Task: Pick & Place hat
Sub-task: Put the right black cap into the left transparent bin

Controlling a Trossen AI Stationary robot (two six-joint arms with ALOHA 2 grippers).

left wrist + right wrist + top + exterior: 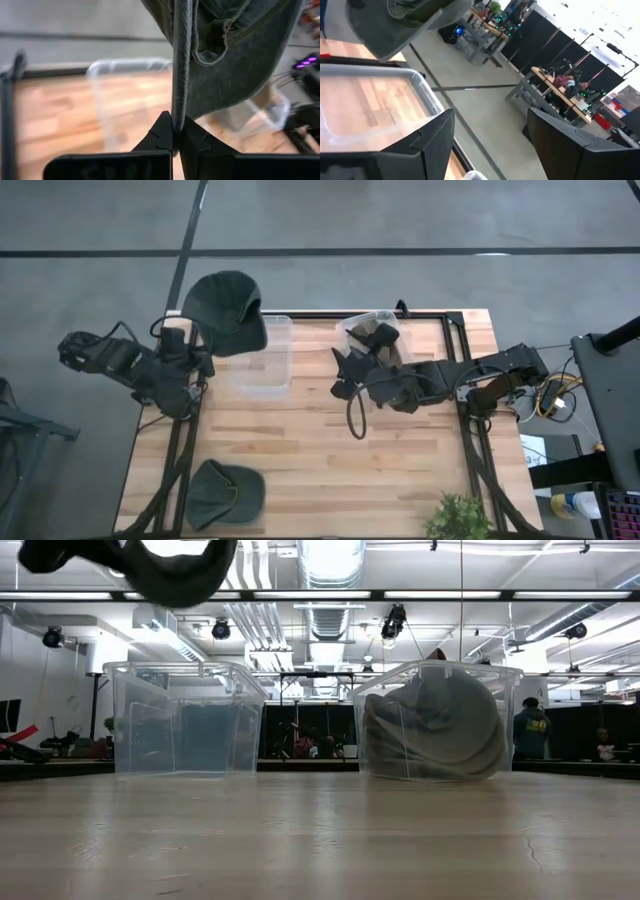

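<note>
- Left gripper point(173, 134) is clenched on the brim edge of a dark green hat point(226, 308), fingers pinched tight with the fabric between them in the left wrist view.
- That hat hangs raised off the table, over the far-left corner, its brim overlapping the rim of the empty clear bin point(262, 356); low view shows it dangling above that bin point(183, 720).
- Hat looks like a soft cap, crown sagging, inner seam and strap loop visible from the wrist view point(235, 45).
- Second dark green hat point(224, 492) lies flat on the table's near-left corner, well apart from both grippers.
- Right gripper point(343, 373) sits mid-table, just beside the second clear bin point(365, 325); fingers point(432, 135) spread wide, holding nothing.
- Second bin holds a crumpled grey-green hat point(435, 730) filling most of it.
- Small plant point(458, 518) at the near-right edge.
</note>
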